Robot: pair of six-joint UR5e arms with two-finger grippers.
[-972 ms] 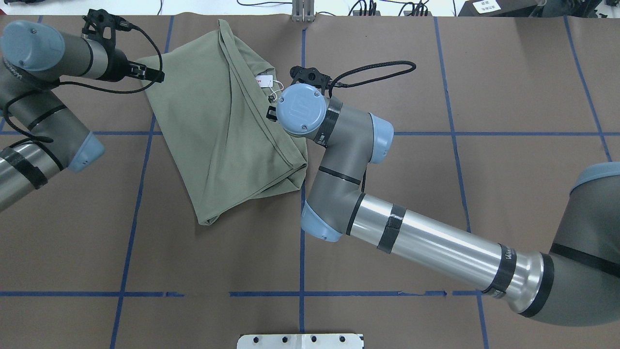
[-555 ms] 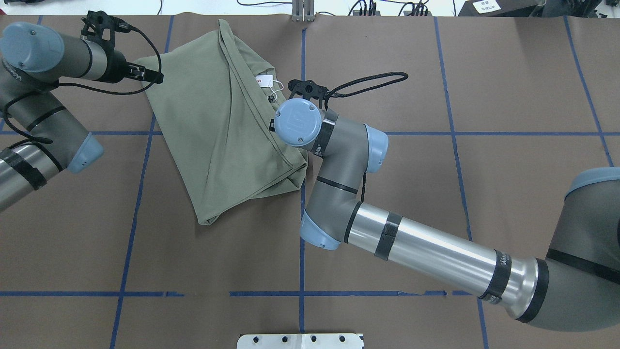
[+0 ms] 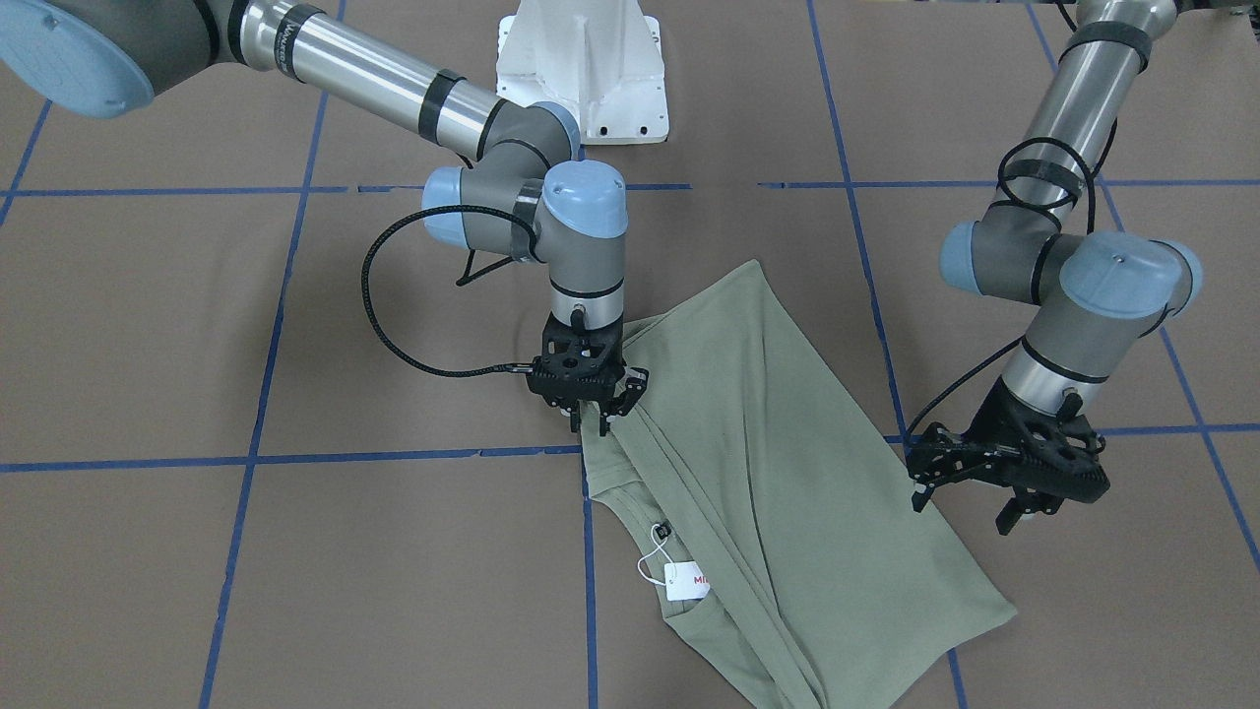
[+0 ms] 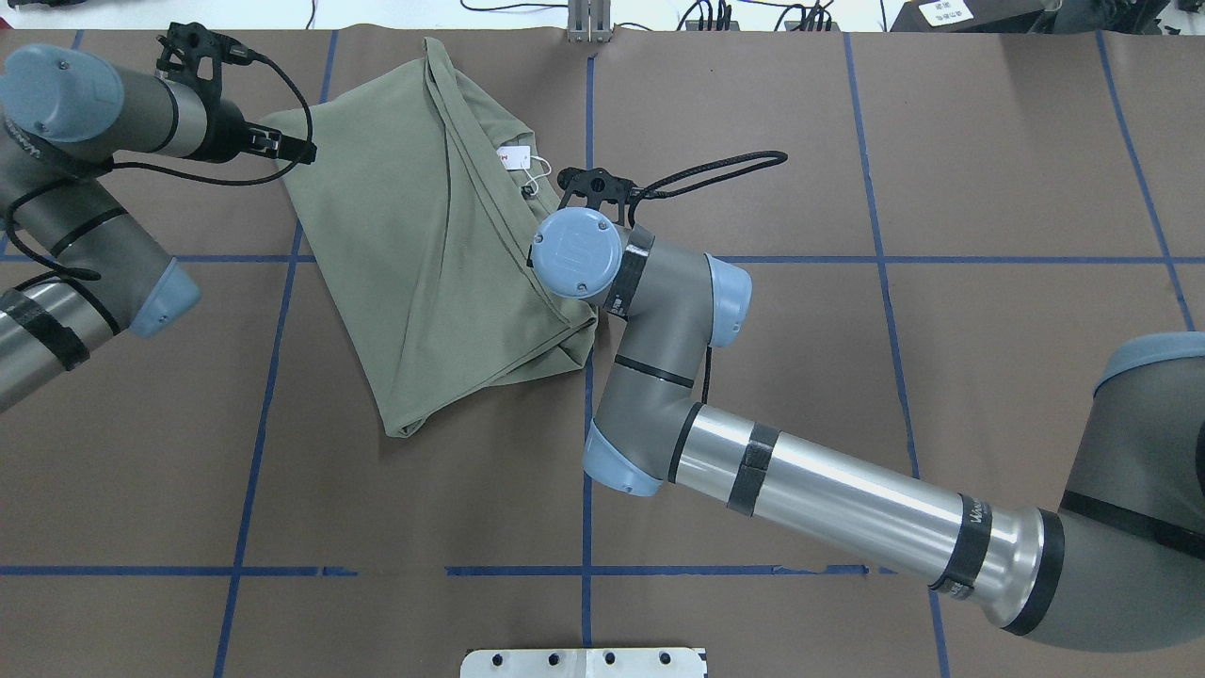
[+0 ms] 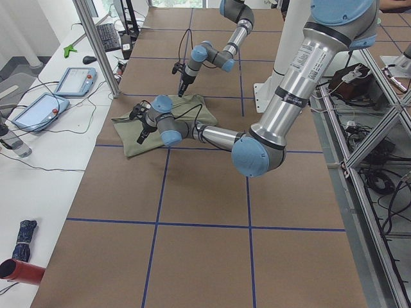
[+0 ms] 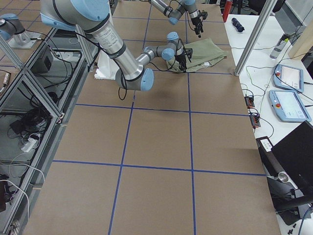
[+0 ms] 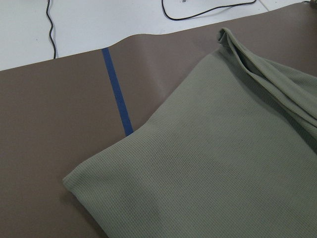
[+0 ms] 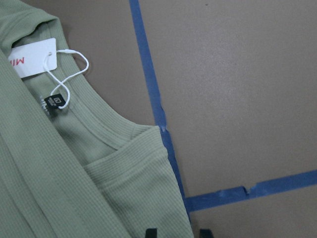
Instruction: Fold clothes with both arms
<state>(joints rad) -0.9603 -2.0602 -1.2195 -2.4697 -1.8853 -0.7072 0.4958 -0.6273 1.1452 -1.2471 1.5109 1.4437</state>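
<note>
Shirt flat on brown table

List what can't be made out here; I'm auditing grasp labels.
Right gripper: hidden under its own wrist in the overhead view.
Left gripper: falls outside the left wrist view.
Hang tag print: cut off by a shirt fold in the right wrist view; too small elsewhere.
</note>
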